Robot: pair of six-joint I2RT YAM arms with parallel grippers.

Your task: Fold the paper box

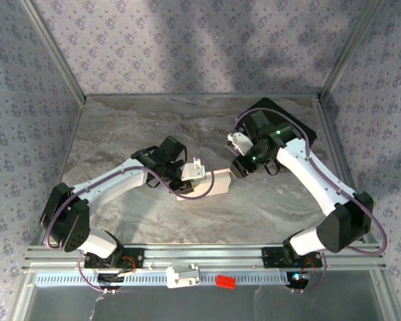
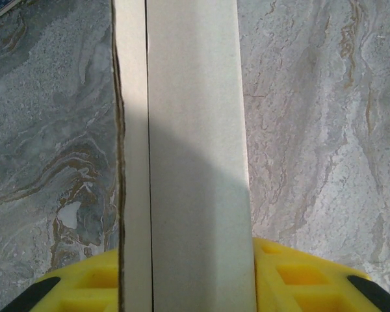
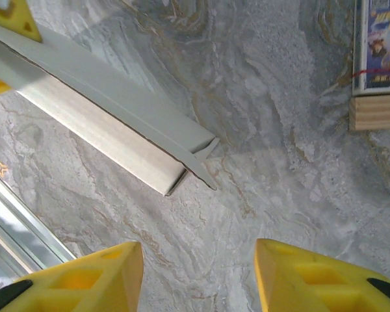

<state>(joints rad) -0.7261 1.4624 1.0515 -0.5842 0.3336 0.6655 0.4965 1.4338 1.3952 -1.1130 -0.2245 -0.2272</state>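
Observation:
The paper box [image 1: 207, 186] is a white cardboard piece folded into a long flat sleeve, lying mid-table between the arms. In the left wrist view the paper box [image 2: 195, 156] runs straight up from between the yellow fingers [image 2: 292, 279], and my left gripper [image 2: 185, 283] is shut on its near end. My right gripper [image 1: 238, 171] hovers just off the box's right end. In the right wrist view it [image 3: 198, 273] stands open over bare marble, with the box's tabbed end [image 3: 182, 153] ahead and to the left, apart from the fingers.
A black case [image 1: 291, 120] lies at the back right under the right arm. A printed packet [image 3: 380, 42] rests by a wooden block [image 3: 376, 112]. A metal rail [image 1: 200, 257] bounds the near edge, carrying a white clip [image 1: 182, 275] and a red piece [image 1: 225, 281].

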